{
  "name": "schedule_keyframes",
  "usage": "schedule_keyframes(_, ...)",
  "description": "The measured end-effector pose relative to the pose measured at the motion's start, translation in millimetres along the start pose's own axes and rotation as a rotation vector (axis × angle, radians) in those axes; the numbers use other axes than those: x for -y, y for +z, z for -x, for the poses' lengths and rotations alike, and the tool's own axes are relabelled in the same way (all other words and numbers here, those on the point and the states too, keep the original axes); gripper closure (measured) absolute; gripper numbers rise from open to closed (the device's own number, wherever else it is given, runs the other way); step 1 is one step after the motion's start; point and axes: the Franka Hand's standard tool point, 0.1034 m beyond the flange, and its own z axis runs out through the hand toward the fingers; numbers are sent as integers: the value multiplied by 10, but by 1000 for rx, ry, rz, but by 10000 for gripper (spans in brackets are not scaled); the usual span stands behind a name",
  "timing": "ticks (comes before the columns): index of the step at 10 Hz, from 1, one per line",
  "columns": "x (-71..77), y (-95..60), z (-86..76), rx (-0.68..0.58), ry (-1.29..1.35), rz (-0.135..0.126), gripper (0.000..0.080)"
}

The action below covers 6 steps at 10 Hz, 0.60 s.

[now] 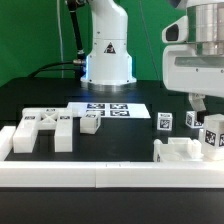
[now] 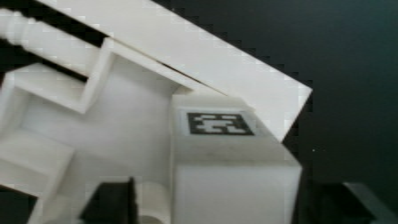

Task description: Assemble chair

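My gripper (image 1: 197, 103) hangs over the exterior view's right, above a chunky white chair part (image 1: 180, 150) that lies against the front rail. In the wrist view a white block with a square tag (image 2: 222, 124) fills the space between my two dark fingers (image 2: 114, 200), with more stepped white pieces behind it. My gripper (image 2: 217, 206) has its jaws on either side of the block; I cannot tell whether they touch it. A large H-shaped white chair part (image 1: 45, 128) lies at the left. A small tagged block (image 1: 91, 123) lies beside it.
The marker board (image 1: 110, 110) lies flat at mid-table. Tagged white posts (image 1: 165, 122) (image 1: 190, 119) (image 1: 212, 135) stand under and beside the gripper. The long white border rail (image 1: 100, 176) runs along the front. The arm's base (image 1: 107, 55) stands at the back.
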Motion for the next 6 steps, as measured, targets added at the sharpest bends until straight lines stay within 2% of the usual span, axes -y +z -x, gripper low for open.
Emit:
schedule_keyframes(1,-6,1,16,5,-42,8,202)
schedule_keyframes(2,-8,2,27,6,-94,12,202)
schedule_keyframes(3,-3,2,47,7,-213,16,160)
schedule_keyframes(6,12,15,119,17,-500,25,153)
